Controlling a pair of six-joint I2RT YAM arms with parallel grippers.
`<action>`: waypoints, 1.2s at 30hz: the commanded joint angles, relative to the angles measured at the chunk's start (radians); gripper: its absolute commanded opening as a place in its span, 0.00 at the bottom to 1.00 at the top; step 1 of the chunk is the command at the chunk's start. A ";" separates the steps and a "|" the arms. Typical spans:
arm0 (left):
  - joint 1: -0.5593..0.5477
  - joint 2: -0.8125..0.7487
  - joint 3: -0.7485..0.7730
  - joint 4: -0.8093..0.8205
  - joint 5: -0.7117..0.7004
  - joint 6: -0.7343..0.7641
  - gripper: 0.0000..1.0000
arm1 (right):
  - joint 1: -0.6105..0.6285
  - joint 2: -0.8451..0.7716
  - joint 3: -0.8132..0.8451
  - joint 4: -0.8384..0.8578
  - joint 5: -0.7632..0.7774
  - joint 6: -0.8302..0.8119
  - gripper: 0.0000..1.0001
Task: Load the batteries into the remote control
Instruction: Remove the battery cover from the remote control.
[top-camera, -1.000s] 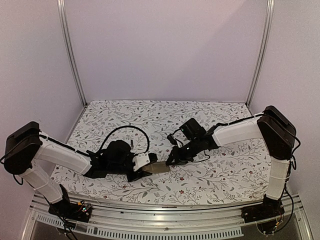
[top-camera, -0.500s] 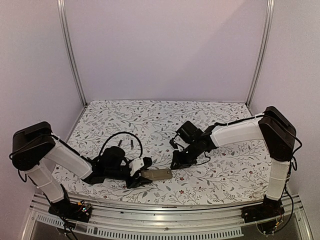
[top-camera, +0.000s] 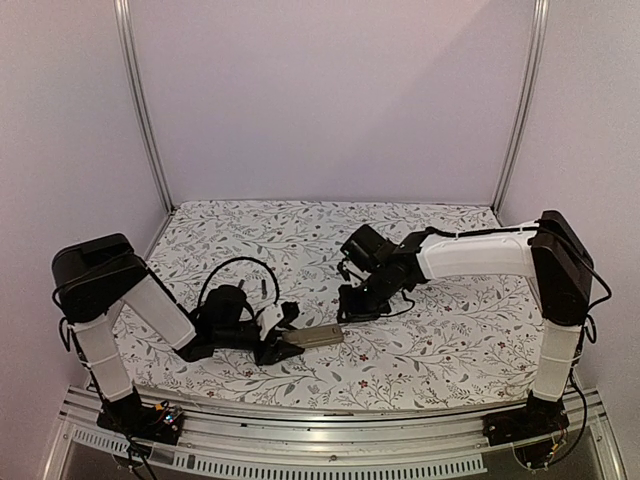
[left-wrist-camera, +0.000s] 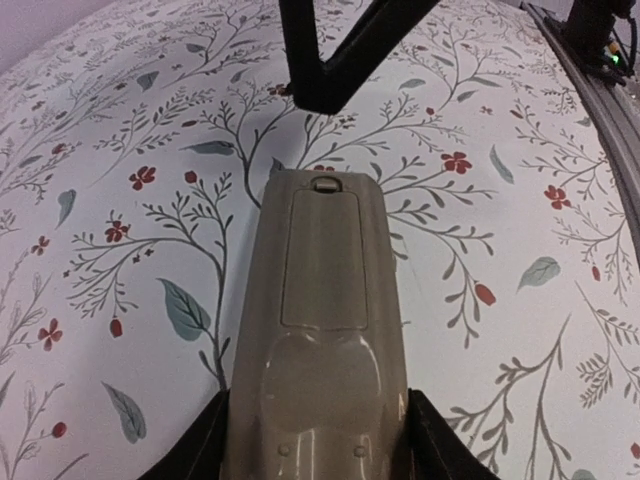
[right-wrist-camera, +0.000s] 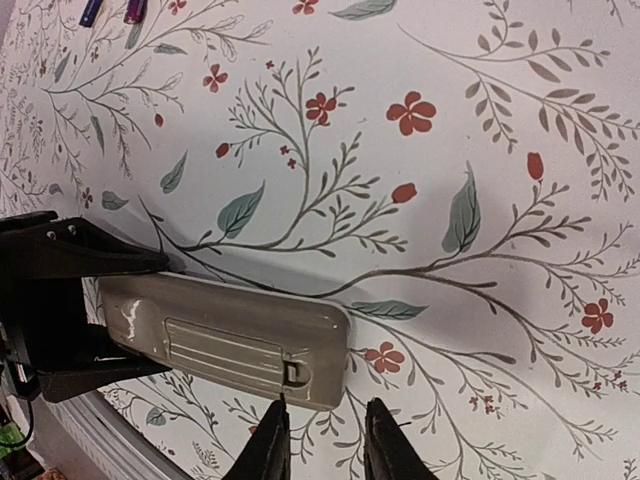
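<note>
The remote control (top-camera: 316, 336) lies back-up just above the flowered table, its greyish-tan back showing a closed battery cover (left-wrist-camera: 320, 255). My left gripper (left-wrist-camera: 315, 440) is shut on the remote's near end, one finger on each long side. Just beyond the latch end (right-wrist-camera: 300, 372), my right gripper (right-wrist-camera: 325, 440) hovers with its jaws narrowly open and nothing between them. In the top view this gripper (top-camera: 346, 312) is right of the remote. Two thin dark batteries (right-wrist-camera: 133, 10) lie on the table at the far top-left of the right wrist view.
The flowered table cloth (top-camera: 330, 240) covers the whole work surface. A metal rail (top-camera: 330, 425) runs along the near edge. A black cable (top-camera: 240, 265) loops over the left arm. White walls and upright posts close in the back and sides.
The right gripper's jaws have parted a little and it has drawn back slightly from the remote's latch end. The left arm's upper part has swung right and up, still gripping the remote.
</note>
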 joint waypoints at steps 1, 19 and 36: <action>0.026 0.102 0.049 0.017 0.072 0.010 0.00 | 0.037 0.048 0.065 -0.058 0.040 0.021 0.25; 0.067 0.167 0.069 0.061 0.127 -0.030 0.00 | 0.044 0.179 0.220 -0.211 0.111 0.027 0.17; 0.068 0.172 0.070 0.073 0.137 -0.019 0.00 | 0.066 0.203 0.239 -0.198 0.008 -0.023 0.11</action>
